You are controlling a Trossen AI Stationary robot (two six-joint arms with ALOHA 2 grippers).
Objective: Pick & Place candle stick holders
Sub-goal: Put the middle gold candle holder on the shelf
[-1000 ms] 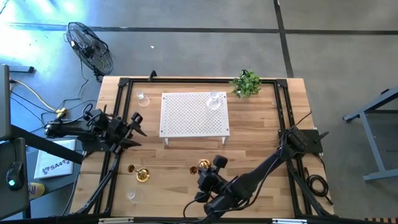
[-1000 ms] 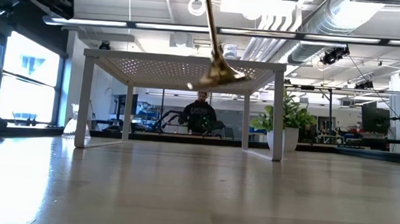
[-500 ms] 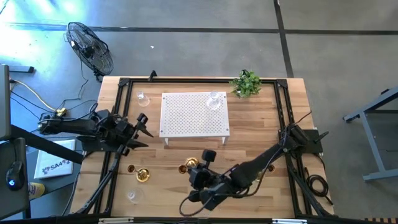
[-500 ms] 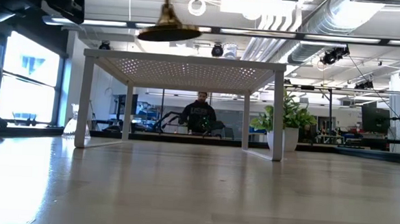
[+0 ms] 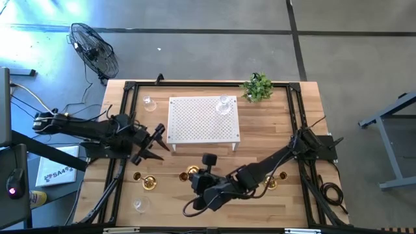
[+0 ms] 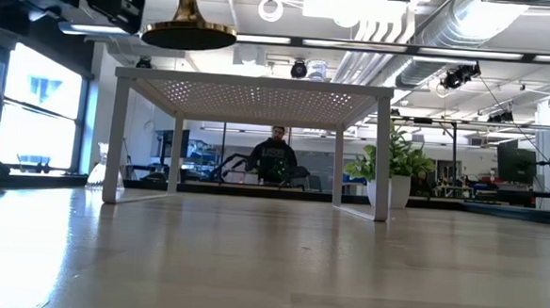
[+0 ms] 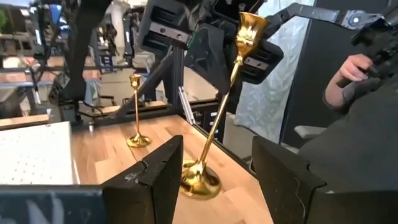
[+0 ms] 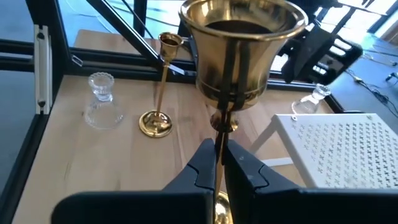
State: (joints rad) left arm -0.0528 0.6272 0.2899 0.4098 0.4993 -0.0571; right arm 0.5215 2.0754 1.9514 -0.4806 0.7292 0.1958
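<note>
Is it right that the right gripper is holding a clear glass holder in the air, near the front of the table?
Not quite. The right gripper is shut on a gold brass holder, not a glass one, as the right wrist view shows. It does hold it in the air near the table's front.

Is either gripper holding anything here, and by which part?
The right gripper is shut on a brass candle stick holder, pinching its thin stem just below the cup. The left gripper is open and empty.
</note>
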